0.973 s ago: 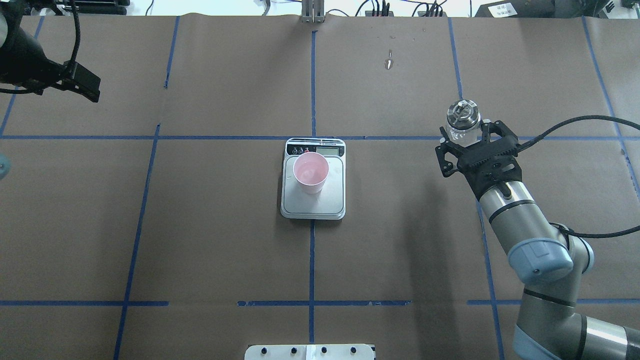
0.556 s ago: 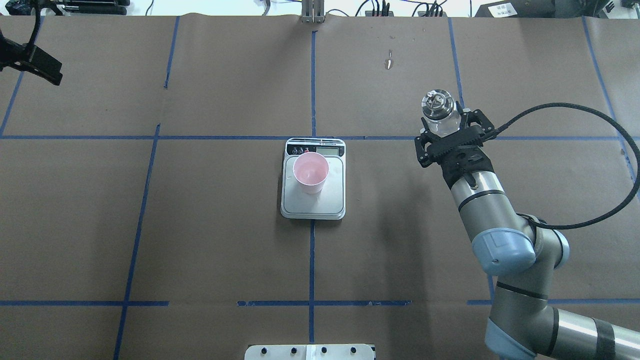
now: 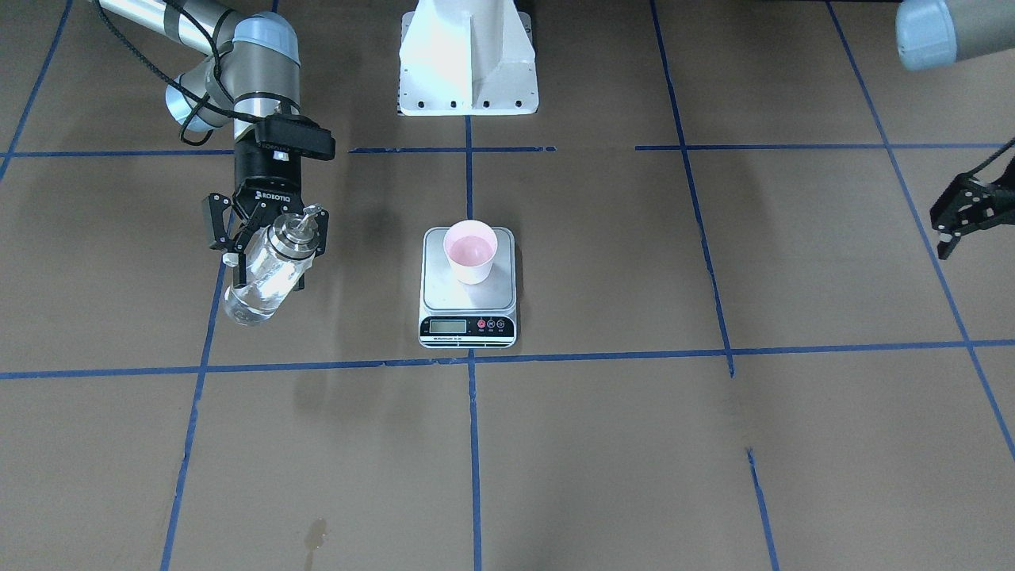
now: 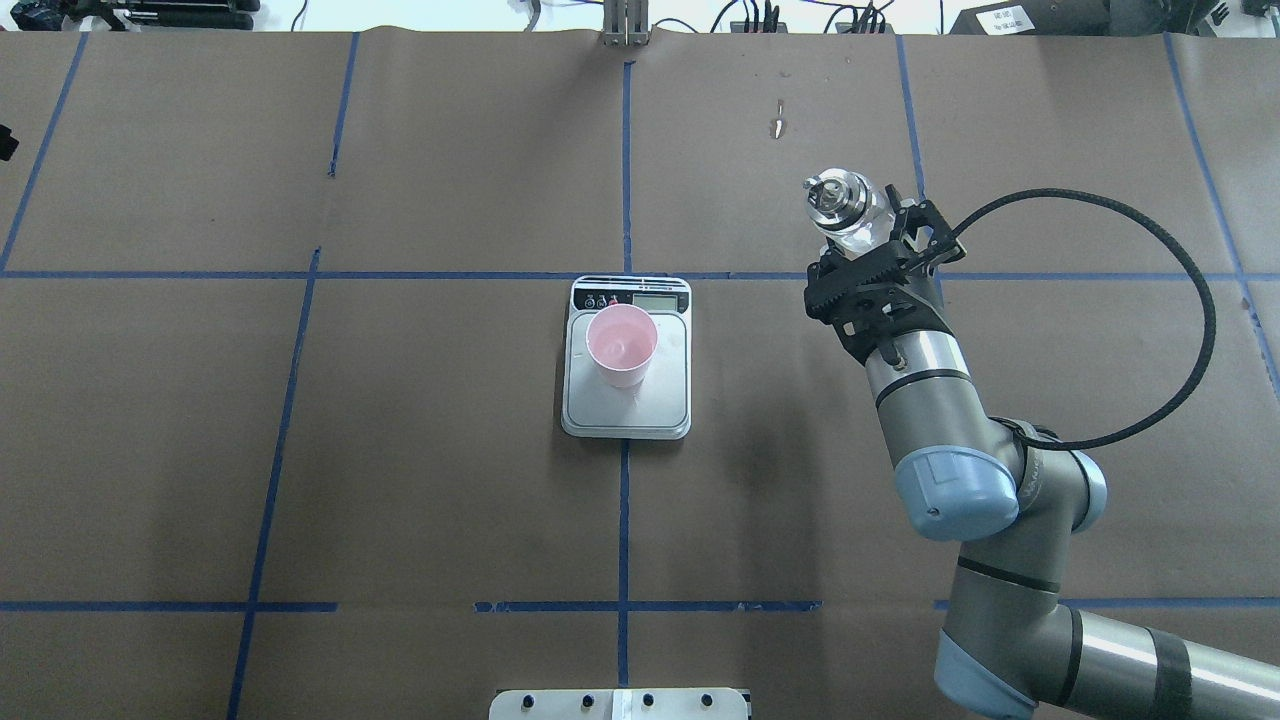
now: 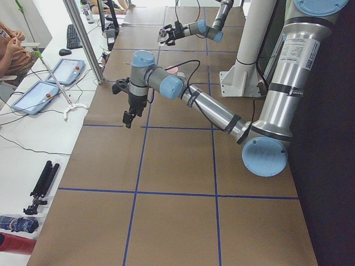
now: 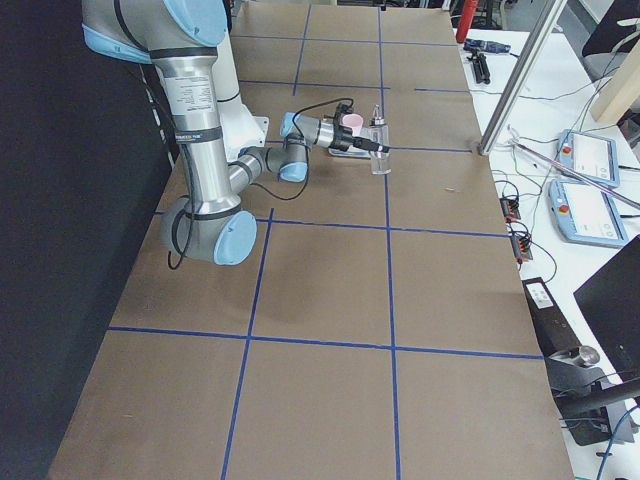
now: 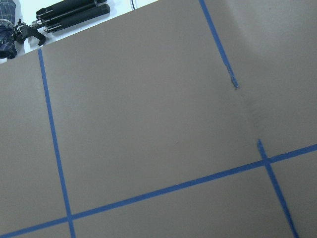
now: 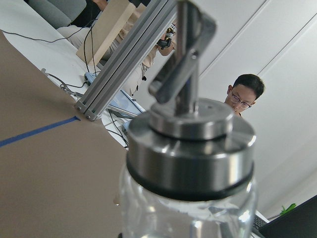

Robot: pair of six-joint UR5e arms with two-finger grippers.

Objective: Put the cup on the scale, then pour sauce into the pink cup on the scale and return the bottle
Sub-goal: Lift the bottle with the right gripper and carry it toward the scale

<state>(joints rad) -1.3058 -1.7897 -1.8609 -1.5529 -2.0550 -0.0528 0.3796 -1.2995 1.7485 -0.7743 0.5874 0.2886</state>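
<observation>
ROBOTIQ is written on the right end effector [image 3: 270,247]. Its arm stretches forward, and it squeezes the tilted bottle [image 3: 258,281] above the surface [image 4: 400,450], right of the scale [image 4: 627,410]. The cup [image 4: 621,345] stands on the scale. The left end effector [image 3: 947,230] hangs open and empty.

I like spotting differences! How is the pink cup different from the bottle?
The cup is pink and open-topped; the bottle is clear glass with a shiny metal cap. The cup stands on the scale; the bottle is held by the right gripper. Both are round.
</observation>
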